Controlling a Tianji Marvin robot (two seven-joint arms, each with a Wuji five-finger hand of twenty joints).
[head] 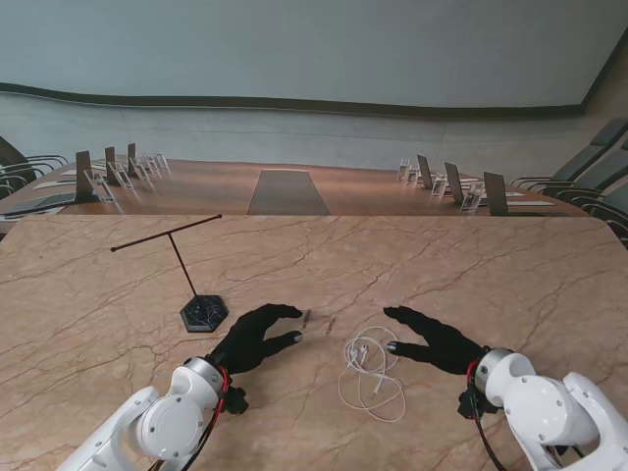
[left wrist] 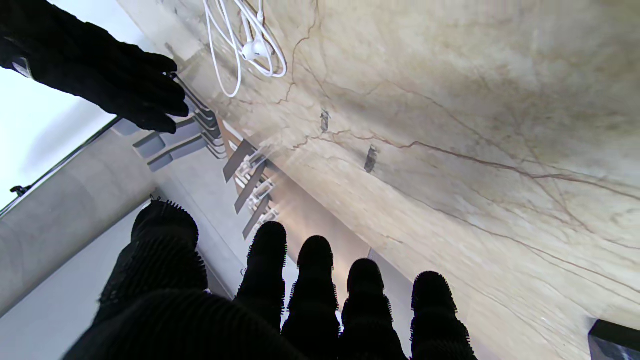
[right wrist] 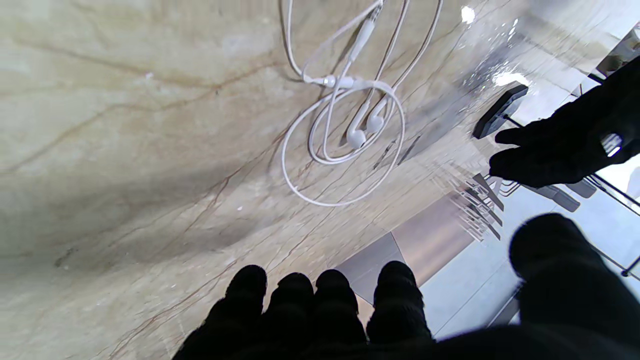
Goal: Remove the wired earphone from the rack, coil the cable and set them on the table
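- On the marble tabletop (head: 442,265), the white earphone (head: 371,371) is lying in loose coils, sitting between the two black-gloved hands and slightly nearer to me than their fingertips.
- From the earphone, the rack (head: 186,280) is standing at about ten o'clock, well apart from it; its thin crossbar is tilting and is carrying nothing.
- At about nine o'clock from the earphone, the left hand (head: 253,337) is hovering with its fingers spread apart and is gripping nothing; it is sitting just beside the rack's dark base.
- At about three o'clock from the earphone, the right hand (head: 435,339) is reaching toward the coils with thumb and fingers parted, and it is holding nothing; whether a fingertip is touching the cable I cannot tell.
- Seen from the right wrist, both earbuds (right wrist: 362,131) are lying together inside the loops of cable.
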